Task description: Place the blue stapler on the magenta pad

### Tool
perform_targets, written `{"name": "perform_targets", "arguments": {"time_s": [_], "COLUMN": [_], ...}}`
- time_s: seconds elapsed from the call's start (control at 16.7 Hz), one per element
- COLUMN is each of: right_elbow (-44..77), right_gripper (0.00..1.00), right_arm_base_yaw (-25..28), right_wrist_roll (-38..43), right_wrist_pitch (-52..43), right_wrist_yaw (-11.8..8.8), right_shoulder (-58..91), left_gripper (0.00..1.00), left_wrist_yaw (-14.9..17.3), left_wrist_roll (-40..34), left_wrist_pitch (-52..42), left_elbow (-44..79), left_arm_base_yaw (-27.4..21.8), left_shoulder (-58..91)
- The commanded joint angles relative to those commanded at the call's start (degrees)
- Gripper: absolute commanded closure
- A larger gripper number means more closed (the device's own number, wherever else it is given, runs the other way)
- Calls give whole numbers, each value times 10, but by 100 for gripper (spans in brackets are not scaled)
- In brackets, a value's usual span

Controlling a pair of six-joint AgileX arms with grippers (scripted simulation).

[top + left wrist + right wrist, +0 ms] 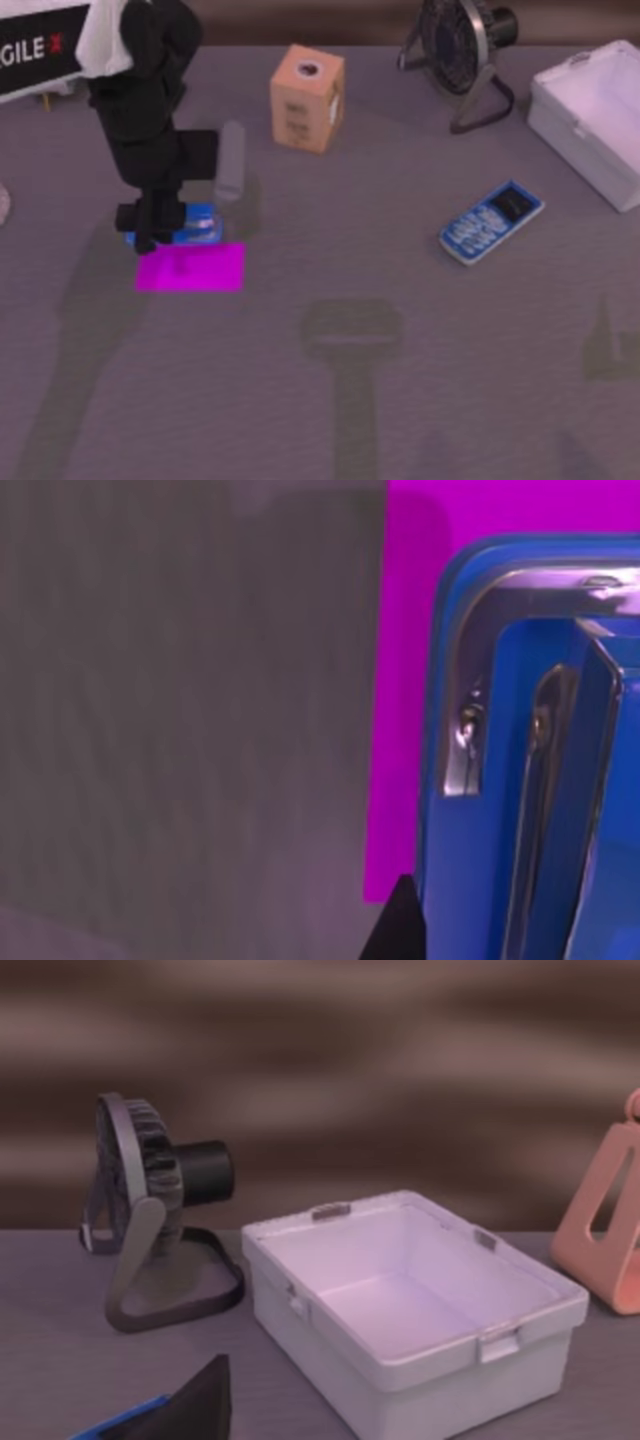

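The blue stapler (198,222) lies at the far edge of the magenta pad (190,268), at the table's left. My left gripper (158,226) comes down from above and is shut on it. In the left wrist view the stapler (530,780) fills one side, its silvery strip (470,680) showing. The magenta pad (400,680) runs under and beside it. One dark fingertip (400,930) presses against the stapler's side; the other is hidden. My right arm is outside the top view. One of its fingertips (205,1400) shows, with the phone's blue edge beside it.
An orange box (307,97), a grey fan (462,50) and a white bin (592,115) stand along the back. A blue-and-white keypad phone (491,222) lies at the right. The grey bar (231,160) behind the stapler is part of my left gripper. A peach stand (610,1230) is beside the bin.
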Motion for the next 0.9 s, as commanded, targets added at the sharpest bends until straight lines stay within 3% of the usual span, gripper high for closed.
{"name": "perform_targets", "arguments": {"time_s": [0.42, 0.9], "right_elbow": [0, 0], "right_gripper": [0, 0], "right_arm_base_yaw": [0, 0], "right_wrist_roll": [0, 0], "right_wrist_pitch": [0, 0], "right_wrist_yaw": [0, 0], "right_shoulder": [0, 0], "left_gripper": [100, 40], "left_wrist_yaw": [0, 0], "left_wrist_roll": [0, 0], "left_wrist_pitch": [57, 57], "left_elbow": [-44, -44], "left_arm_base_yaw": [-2, -2], "left_shoulder": [18, 18]}}
